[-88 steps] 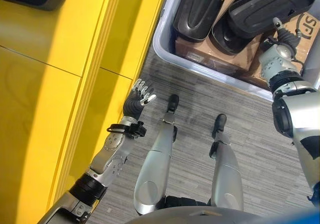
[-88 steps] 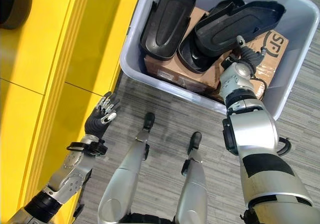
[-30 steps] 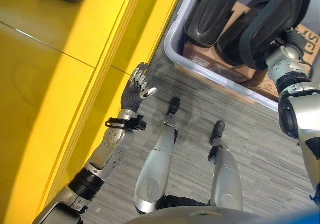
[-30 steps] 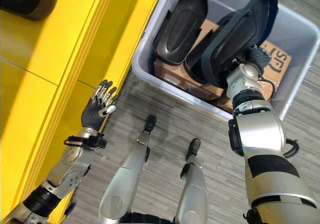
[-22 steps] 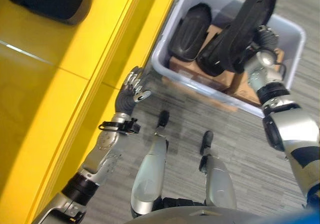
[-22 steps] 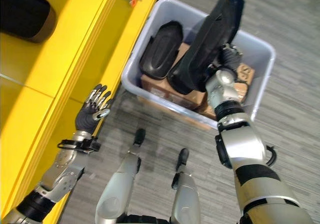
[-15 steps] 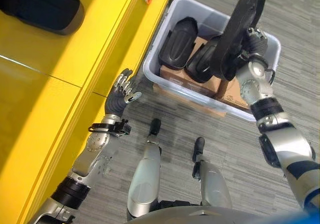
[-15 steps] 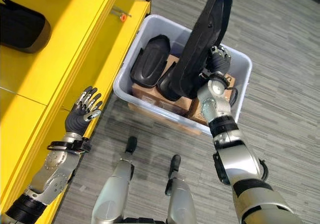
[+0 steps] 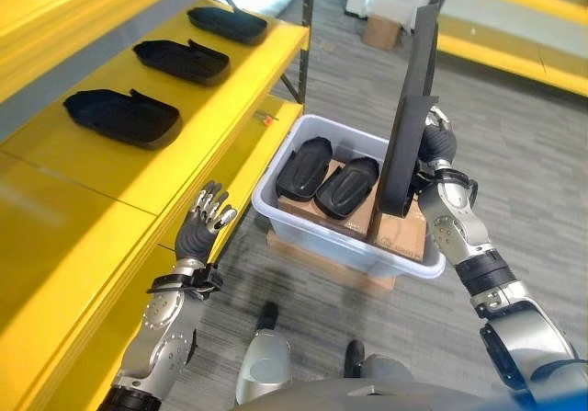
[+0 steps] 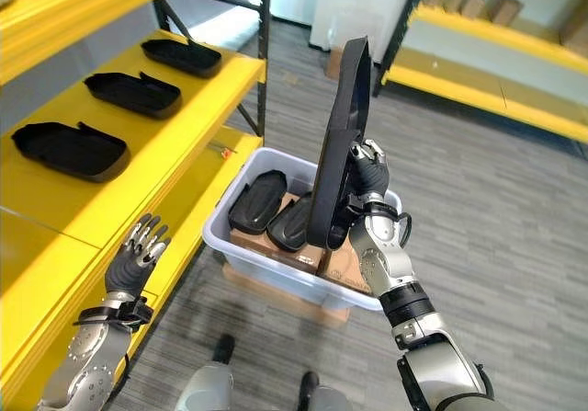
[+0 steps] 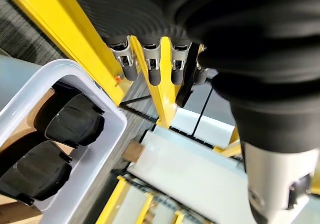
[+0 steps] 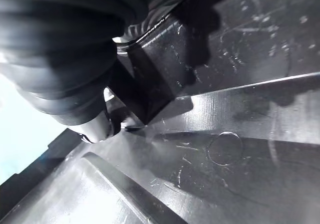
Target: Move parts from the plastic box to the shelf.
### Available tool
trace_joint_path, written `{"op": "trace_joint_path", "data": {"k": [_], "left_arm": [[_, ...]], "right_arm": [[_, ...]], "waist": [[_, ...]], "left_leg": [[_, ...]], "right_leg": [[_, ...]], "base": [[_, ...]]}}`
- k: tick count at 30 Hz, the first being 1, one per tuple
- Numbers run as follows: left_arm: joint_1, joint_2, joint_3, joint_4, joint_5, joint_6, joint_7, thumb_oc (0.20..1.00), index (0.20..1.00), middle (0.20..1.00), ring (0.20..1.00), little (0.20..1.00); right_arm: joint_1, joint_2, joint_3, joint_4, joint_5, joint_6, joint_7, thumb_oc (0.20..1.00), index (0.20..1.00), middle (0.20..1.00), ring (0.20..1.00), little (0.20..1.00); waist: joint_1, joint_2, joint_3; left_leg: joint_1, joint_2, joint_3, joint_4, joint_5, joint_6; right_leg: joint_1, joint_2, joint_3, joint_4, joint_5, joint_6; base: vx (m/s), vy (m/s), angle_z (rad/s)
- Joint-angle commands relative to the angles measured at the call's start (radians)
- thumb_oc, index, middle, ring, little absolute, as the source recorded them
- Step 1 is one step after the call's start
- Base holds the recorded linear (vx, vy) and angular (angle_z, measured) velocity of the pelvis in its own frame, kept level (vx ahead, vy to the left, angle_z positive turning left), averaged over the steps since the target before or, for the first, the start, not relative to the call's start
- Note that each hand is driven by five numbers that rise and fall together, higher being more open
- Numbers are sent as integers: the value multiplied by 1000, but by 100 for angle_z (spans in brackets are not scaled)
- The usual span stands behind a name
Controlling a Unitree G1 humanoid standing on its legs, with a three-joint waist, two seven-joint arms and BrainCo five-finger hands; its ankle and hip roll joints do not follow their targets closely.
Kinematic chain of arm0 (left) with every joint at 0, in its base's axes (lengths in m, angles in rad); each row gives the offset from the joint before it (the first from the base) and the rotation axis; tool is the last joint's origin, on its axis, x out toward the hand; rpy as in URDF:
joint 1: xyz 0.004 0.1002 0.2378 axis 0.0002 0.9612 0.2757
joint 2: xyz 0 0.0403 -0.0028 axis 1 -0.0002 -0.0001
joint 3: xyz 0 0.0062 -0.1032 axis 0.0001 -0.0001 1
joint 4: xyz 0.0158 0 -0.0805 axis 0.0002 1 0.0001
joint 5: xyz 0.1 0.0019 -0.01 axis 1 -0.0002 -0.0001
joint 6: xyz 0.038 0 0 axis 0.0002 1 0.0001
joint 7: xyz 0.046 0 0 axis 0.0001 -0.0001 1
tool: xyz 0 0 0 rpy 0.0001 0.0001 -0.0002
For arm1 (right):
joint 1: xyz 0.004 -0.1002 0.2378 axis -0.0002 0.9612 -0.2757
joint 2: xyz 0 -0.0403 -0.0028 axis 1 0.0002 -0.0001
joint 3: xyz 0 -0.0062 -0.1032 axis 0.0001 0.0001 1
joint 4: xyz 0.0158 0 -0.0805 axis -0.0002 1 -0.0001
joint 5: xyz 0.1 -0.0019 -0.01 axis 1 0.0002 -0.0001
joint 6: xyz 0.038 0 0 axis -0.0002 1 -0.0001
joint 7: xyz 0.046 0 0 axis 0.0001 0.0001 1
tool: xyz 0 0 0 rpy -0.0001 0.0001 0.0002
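Parts are split between three places. One long black part (image 10: 342, 135) stands upright on its edge above the box (image 10: 276, 278), lifted clear of the others and gripped by the right hand (image 10: 369, 183), whose fingers curl round its edge about halfway up; the right wrist view shows its scuffed black surface pressed against the hand. Two more black parts (image 9: 328, 177) lie side by side in the box, resting on cardboard cartons (image 9: 400, 233) that sit inside it. The box is pale grey plastic and rests on the grey carpet (image 10: 514, 273), propped on another carton (image 10: 289, 302) beneath it, right beside the end of the shelf (image 9: 184, 108).

Three further black parts (image 9: 121, 117) already lie in a row on the yellow shelf, well apart from one another.

The left hand (image 9: 202, 222) hangs in the air beside the shelf's front edge, to the left of the box, with its fingers straight and spread and nothing in it; its wrist view shows the fingers (image 11: 152, 67) extended, with the box and its two parts past them.
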Motion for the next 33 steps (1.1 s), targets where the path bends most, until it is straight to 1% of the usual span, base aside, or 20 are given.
{"op": "trace_joint_path", "data": {"k": [1,3,4,5,7,9,11,12,14,15,16,20,22,26,28,29,30,31,32,33], "left_arm": [[-48,63,-11,-13,14,-20,-32,1000,1000,1000,1000,1000],[-73,42,-27,4,26,-14,-39,1000,1000,1000,1000,1000],[-73,42,-27,4,26,-14,-39,1000,1000,1000,1000,1000],[-82,30,-33,18,23,-8,-47,1000,1000,1000,1000,1000],[-79,24,-35,14,19,-7,-54,1000,1000,1000,1000,1000],[-88,11,-38,2,15,-8,-54,1000,1000,1000,1000,1000],[-97,5,-49,4,12,-1,-58,1000,1000,1000,1000,1000],[-106,4,-54,6,12,1,-55,1000,1000,1000,1000,1000],[-110,9,-46,2,13,-1,-63,1000,1000,1000,1000,1000],[-110,10,-46,1,13,0,-63,1000,1000,1000,1000,1000],[-102,16,-31,-2,15,-5,-69,1000,1000,1000,1000,1000],[-95,18,-6,1,15,-13,-59,1000,1000,1000,1000,1000],[-104,21,12,-7,25,-27,-47,1000,1000,1000,1000,1000],[-118,21,24,0,36,-36,-28,1000,1000,1000,1000,1000],[-137,21,31,0,45,-44,-12,1000,1000,1000,1000,1000],[-137,21,31,0,45,-44,-12,1000,1000,1000,1000,1000],[-147,29,33,1,58,-46,-10,1000,1000,1000,1000,1000],[-149,33,32,3,62,-47,-9,1000,1000,1000,1000,1000],[-156,39,28,2,63,-49,-6,1000,1000,1000,1000,1000],[-160,43,27,5,68,-48,-5,1000,1000,1000,1000,1000]], "right_arm": [[-97,-42,-23,-42,30,-59,40,200,200,200,200,200],[-77,-57,-21,-61,33,-63,46,200,200,200,200,200],[-77,-57,-21,-61,33,-63,46,200,200,200,200,200],[-51,-50,-22,-73,30,-63,43,200,200,200,200,200],[-33,-43,-28,-80,29,-61,44,200,200,200,200,200],[-5,-23,-45,-96,35,-68,44,200,200,200,200,200],[24,-11,-49,-107,32,-70,43,200,200,200,200,200],[41,-2,-56,-115,29,-69,40,200,200,200,200,200],[67,14,-71,-126,26,-68,38,200,200,200,200,200],[68,15,-71,-126,25,-68,38,200,200,200,200,200],[77,19,-89,-128,22,-65,37,200,200,200,200,200],[81,42,-103,-140,17,-70,34,200,200,200,200,200],[79,70,-111,-149,14,-74,26,200,200,200,200,200],[63,98,-108,-153,17,-78,20,200,200,200,200,200],[52,120,-104,-161,30,-87,24,200,200,200,200,200],[51,120,-104,-161,30,-87,24,200,200,200,200,200],[57,134,-94,-175,42,-93,34,200,200,200,200,200],[55,139,-84,-175,43,-92,37,200,200,200,200,200],[54,149,-65,-182,46,-93,39,200,200,200,200,200],[55,152,-58,-188,49,-90,41,200,200,200,200,200]], "waist": [[5,-11,4],[-24,-15,13],[-24,-15,13],[-38,-17,9],[-43,-12,4],[-49,7,-9],[-53,18,-27],[-53,24,-31],[-36,24,-36],[-36,23,-36],[-23,16,-47],[5,-2,-63],[31,-29,-63],[57,-57,-56],[81,-82,-52],[81,-83,-52],[77,-81,-39],[72,-75,-31],[61,-61,-11],[52,-52,0]], "left_leg": [[-52,63,18,-30,90,9],[-90,107,218,53,77,47],[-90,107,218,53,77,47],[-81,151,289,84,71,29],[-68,163,297,80,66,26],[-45,191,290,48,107,9],[-24,197,307,25,92,12],[-21,191,311,20,87,11],[-49,141,296,110,20,10],[-50,140,295,114,17,11],[-53,114,305,139,-27,16],[-72,76,308,185,-93,34],[-112,36,309,239,-146,59],[-150,-8,301,283,-191,87],[-174,-63,291,303,-236,128],[-174,-63,292,303,-236,128],[-161,-87,277,297,-250,164],[-148,-99,275,288,-253,179],[-124,-114,265,265,-247,195],[-106,-120,256,252,-249,203]], "right_leg": [[14,-11,-33,19,-115,-20],[19,-48,-97,32,-123,-43],[19,-48,-97,32,-123,-43],[30,-69,-120,43,-143,-44],[37,-82,-137,55,-150,-40],[56,-113,-174,88,-160,-33],[74,-135,-203,97,-165,-22],[89,-148,-219,102,-165,-16],[141,-191,-244,65,-140,1],[143,-192,-245,63,-139,2],[173,-214,-251,30,-111,20],[186,-248,-246,-19,-67,52],[178,-288,-243,-30,-9,83],[179,-318,-253,-36,47,109],[157,-371,-263,20,165,136],[157,-372,-262,20,165,136],[110,-395,-219,140,275,137],[77,-406,-189,200,324,142],[35,-403,-129,272,354,143],[-8,-390,-90,314,344,138]], "base": [[-140,-128,82],[-144,-114,110],[-25,-69,160],[24,-20,157],[33,25,107],[66,122,84],[86,138,43],[99,187,60],[106,238,44],[138,261,24],[109,210,18],[104,222,1],[125,290,5],[90,190,27],[136,283,34],[157,297,21],[111,252,46],[141,374,62],[100,297,74],[127,233,49]]}}
